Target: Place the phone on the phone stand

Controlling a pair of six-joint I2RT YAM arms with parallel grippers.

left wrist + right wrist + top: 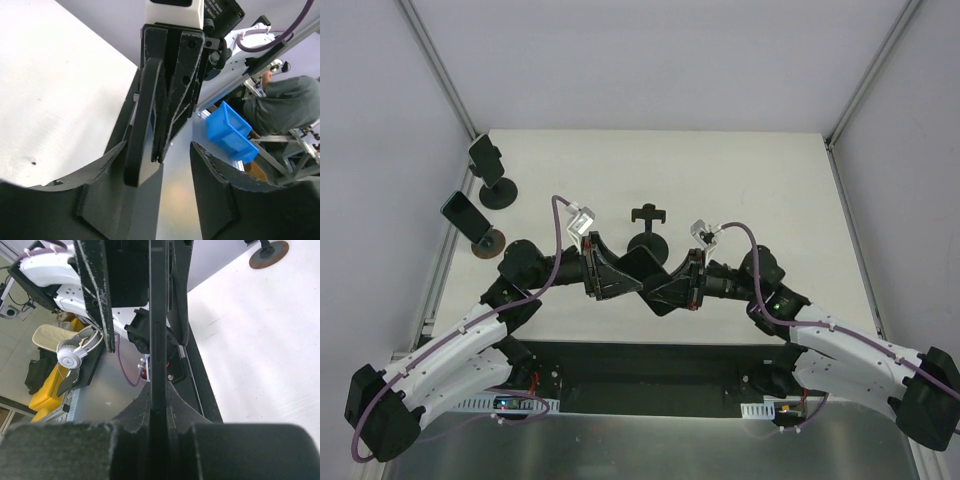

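1. The phone (642, 262) is held up over the near-middle of the table (770, 190), between the two grippers. From above a large dark part of it shows, and the fingers cover only its ends.
2. The right gripper (159, 392) is clamped on the phone. Its wrist camera sees the phone edge-on as a thin dark strip, so neither the screen nor the back can be made out.
3. The left gripper (157, 147) has its jaws apart. The phone lies close against one finger, though I cannot tell if they touch, and there is a clear gap to the other finger.
4. The phone stand (647, 225) is upright and unloaded just beyond the grippers, apart from the phone.
5. The back-left stand (500, 192) and the front-left stand (488, 242) each carry a phone. They are close to the table's left edge, well apart from the unloaded one.
6. Bare table runs behind and to the right of the phone stand, out to the far and right edges.
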